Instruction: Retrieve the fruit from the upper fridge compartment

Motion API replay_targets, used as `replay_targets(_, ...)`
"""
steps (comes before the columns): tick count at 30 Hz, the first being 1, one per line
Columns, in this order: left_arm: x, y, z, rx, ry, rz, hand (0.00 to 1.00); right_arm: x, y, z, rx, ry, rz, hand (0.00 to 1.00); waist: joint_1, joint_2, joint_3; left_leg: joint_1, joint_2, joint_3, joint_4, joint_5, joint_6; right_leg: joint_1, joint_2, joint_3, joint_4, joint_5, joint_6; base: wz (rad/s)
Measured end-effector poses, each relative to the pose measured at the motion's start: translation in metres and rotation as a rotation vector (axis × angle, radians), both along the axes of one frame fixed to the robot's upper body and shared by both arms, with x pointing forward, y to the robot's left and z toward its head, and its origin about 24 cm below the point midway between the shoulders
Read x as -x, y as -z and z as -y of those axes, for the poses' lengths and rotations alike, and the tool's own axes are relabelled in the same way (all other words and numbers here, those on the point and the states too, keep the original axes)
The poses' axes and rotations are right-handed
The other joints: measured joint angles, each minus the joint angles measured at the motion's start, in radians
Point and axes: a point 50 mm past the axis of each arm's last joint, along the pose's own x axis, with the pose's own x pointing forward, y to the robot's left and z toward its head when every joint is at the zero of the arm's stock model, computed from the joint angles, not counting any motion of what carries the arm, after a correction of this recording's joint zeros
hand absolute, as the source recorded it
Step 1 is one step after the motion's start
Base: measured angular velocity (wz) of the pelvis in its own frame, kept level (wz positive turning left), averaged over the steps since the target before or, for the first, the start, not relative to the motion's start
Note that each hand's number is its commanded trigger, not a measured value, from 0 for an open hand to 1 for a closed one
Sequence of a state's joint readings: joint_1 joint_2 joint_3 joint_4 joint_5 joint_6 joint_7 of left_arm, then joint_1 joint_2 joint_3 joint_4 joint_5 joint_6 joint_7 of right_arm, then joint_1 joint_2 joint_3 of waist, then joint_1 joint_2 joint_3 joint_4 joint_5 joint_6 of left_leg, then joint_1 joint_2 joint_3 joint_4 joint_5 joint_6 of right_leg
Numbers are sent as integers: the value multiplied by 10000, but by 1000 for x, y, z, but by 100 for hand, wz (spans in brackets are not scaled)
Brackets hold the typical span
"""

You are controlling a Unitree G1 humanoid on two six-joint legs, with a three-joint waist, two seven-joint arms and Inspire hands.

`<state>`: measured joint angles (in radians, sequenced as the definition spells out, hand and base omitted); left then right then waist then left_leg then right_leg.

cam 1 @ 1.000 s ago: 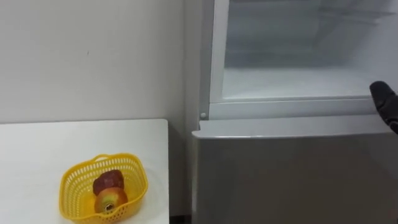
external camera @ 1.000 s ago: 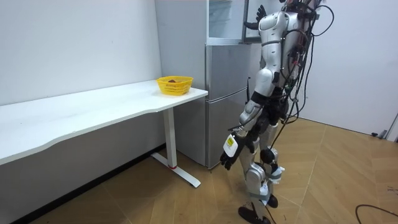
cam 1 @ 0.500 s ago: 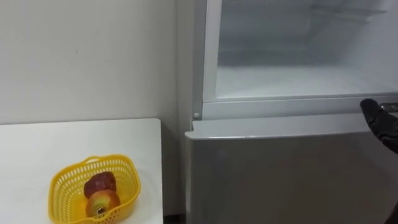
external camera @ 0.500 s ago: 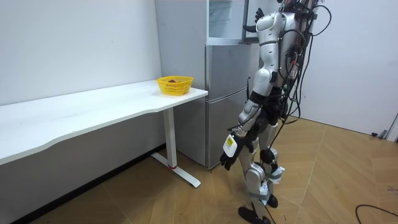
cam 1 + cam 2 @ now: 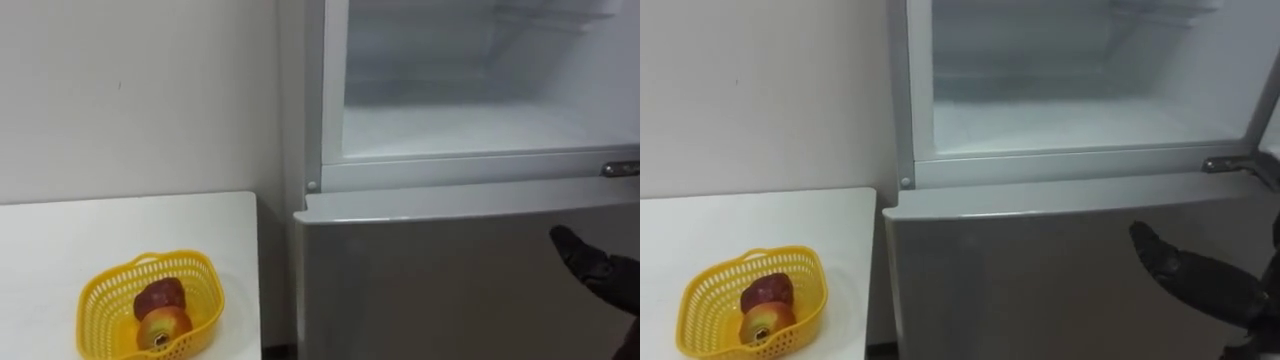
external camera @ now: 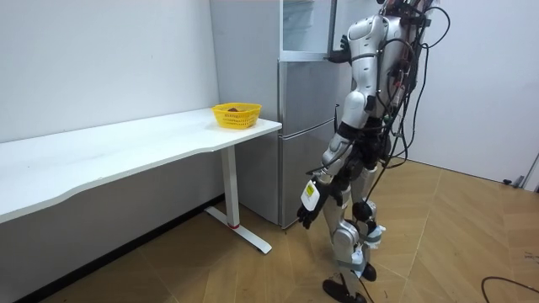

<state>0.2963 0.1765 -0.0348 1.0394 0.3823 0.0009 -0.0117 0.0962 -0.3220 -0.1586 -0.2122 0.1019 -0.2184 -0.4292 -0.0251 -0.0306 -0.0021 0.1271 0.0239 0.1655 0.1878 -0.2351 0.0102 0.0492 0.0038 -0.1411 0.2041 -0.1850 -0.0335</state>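
The right hand (image 5: 1185, 268), fingers straight and holding nothing, is before the grey lower fridge door (image 5: 1020, 285), under the open white upper compartment (image 5: 1080, 125). Two reddish fruits (image 5: 765, 293) lie in a yellow plastic mesh basket (image 5: 702, 300) by the white desk's (image 5: 760, 215) right edge, well left of that hand. The left hand (image 6: 308, 215) hangs by the thigh, and its grip cannot be told.

Right hand (image 5: 1185, 270) a dark blur cut off at the right edge, fridge (image 5: 450, 270) cropped top and bottom, back of its upper compartment (image 5: 470, 120) hazy, table (image 5: 60, 230) cropped at left, fruit (image 5: 165, 322) half hidden behind the basket (image 5: 95, 300) wall

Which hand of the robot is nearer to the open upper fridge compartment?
Right. The right hand is raised before the lower door, just below the compartment; the left hand hangs low by the thigh.
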Motion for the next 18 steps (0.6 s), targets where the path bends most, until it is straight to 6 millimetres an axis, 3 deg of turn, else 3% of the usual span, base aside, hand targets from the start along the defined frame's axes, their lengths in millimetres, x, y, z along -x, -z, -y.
replay_targets(3,-3,0,-1,-19,15,64,0,1,19,1,-425,-209,-852,0,-3,4,-1,-4,1,-2,-9,0,0,4,-1,0,15,3,-1,0)
replay_targets(10,-7,0,0,138,45,84,0,4,26,2,-620,-334,-1315,0,21,-12,-12,-16,3,1,-8,0,-1,7,10,13,7,5,-2,0)
replay_targets(18,-7,0,-2,121,26,-40,0,3,59,3,-1347,-553,-2731,0,33,-86,-17,-16,3,14,-6,0,-1,-4,4,24,-6,7,-3,0)
